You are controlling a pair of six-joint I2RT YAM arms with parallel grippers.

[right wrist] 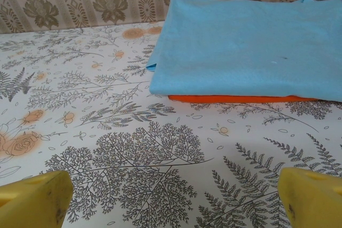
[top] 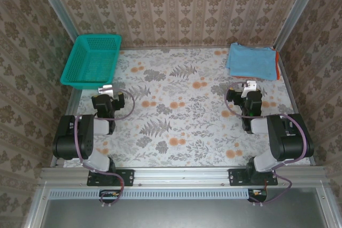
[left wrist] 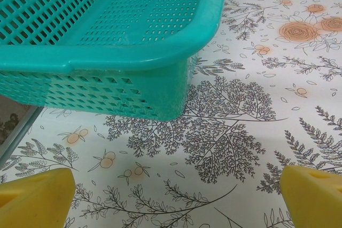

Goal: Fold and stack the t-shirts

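The light blue t-shirt (top: 251, 60) lies folded at the table's far right corner, on top of the folded orange t-shirt (top: 277, 63), of which just a rim peeks out. In the right wrist view the blue shirt (right wrist: 251, 46) covers the orange one (right wrist: 235, 99); its print is hidden. My right gripper (right wrist: 173, 198) is open just short of the stack, nothing between its yellow fingers (right wrist: 310, 193). My left gripper (left wrist: 176, 198) is open over bare table, in front of the basket. From above, the left gripper (top: 105, 89) and right gripper (top: 249, 86) are pulled back near their bases.
A teal plastic mesh basket (top: 92, 60) stands at the far left corner, its near corner (left wrist: 171, 94) close ahead of the left gripper. The floral tablecloth (top: 176, 105) spreads between the arms. Patterned walls enclose the table on three sides.
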